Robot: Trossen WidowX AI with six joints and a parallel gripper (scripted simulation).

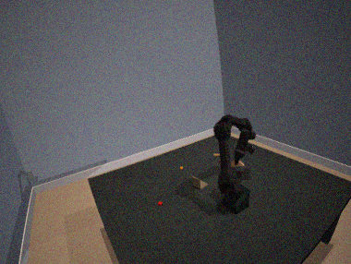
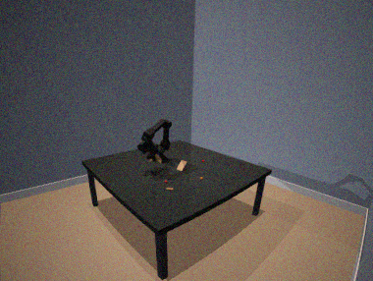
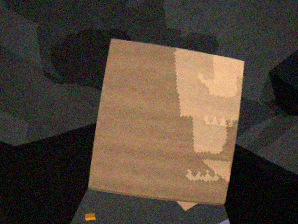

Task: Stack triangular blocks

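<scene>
My gripper point(image 1: 239, 162) point(image 2: 155, 159) point(image 3: 160, 135) is shut on one wooden triangular block point(image 2: 158, 159) point(image 3: 145, 120), one black finger at each side. In the wrist view, a broad face of this block fills the middle and hides what is behind it. The top and exterior views show it small and partly covered by the fingers, seemingly above the table. The other triangular block point(image 1: 199, 183) point(image 2: 182, 165) stands apart on the dark table point(image 1: 152, 231) point(image 2: 196, 201). A pale corner point(image 3: 187, 205) shows below the held block in the wrist view; I cannot tell what it belongs to.
A thin orange-tan piece point(image 1: 216, 154) point(image 2: 169, 189) lies on the table. A small orange piece point(image 1: 181, 168) point(image 2: 201, 178) and a red one point(image 1: 160, 203) point(image 2: 203, 160) also lie there. Another red piece point(image 2: 166, 181) shows in the exterior view.
</scene>
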